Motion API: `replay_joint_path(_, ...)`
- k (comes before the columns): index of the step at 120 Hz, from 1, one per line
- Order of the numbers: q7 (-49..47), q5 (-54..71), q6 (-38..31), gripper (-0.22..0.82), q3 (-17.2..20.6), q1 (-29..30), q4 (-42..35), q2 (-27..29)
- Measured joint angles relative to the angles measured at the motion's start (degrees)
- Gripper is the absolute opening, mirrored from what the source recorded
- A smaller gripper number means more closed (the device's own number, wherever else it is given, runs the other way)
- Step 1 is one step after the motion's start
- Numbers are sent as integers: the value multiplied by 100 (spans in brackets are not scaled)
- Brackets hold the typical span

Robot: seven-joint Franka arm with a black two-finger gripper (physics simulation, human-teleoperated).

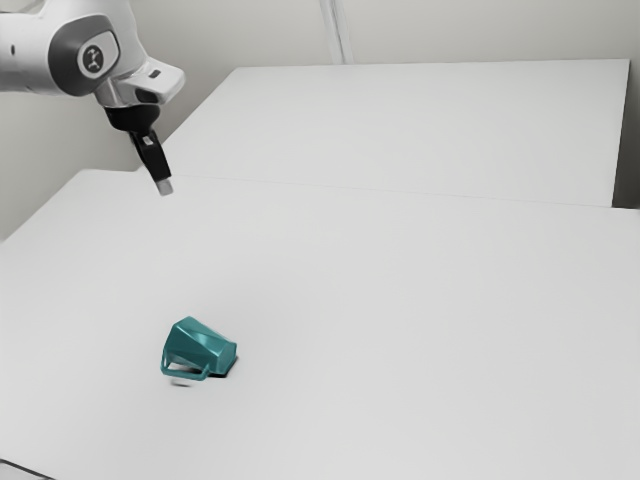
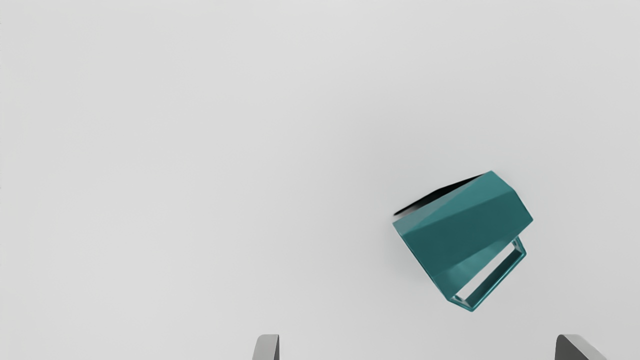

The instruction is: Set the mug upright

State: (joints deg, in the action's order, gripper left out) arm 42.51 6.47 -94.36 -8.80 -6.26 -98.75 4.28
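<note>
Teal mug [image 1: 202, 346] on its side, lower than the tool [image 1: 165, 187], well apart

Arm [image 1: 25, 42]: wht, rounded shell. Above gripper [image 1: 165, 187]: wht housing [image 1: 168, 82] w/ sm. dk inset [image 1: 154, 74]; farther up, dk-gry joint cap [image 1: 63, 56] w/ pale rd. badge [image 1: 87, 63], blk mark [image 1: 94, 58]. Gripper: blk, w/ blunt lt-gry tips [image 2: 267, 347].

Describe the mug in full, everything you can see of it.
The mug is teal, with a faceted, slightly glossy body that tapers from a wider end to a narrower one, and an angular loop handle. It lies on its side on the white table, the wider end, likely its mouth, toward the exterior view's left. The handle is on the side facing the exterior camera. I can't see inside. The open gripper isn't touching it.
</note>
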Motion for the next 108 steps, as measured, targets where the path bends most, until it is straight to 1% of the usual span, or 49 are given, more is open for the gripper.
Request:
replay_joint_path(11, 141, -6, -143, 60, 24, 22, -156, 125)
replay_joint_path(21, 276, -37, -245, 60, 38, 136, -356, 355)
replay_joint_path(39, 467, -199, -467, 60, 41, 697, -1097, 979)
replay_joint_path(56, 616, -364, -552, 60, 23, 1138, -1520, 1135)
replay_joint_path(66, 678, -713, -650, 60, -95, 1399, -1929, 1214)
replay_joint_path(77, 727, -1159, -798, 60, -140, 1722, -2348, 1329)
replay_joint_path(90, 769, -1811, -1085, 60, -164, 2110, -2867, 1399)
replay_joint_path(108, 815, -2774, -1552, 60, -203, 2493, -3600, 1474)
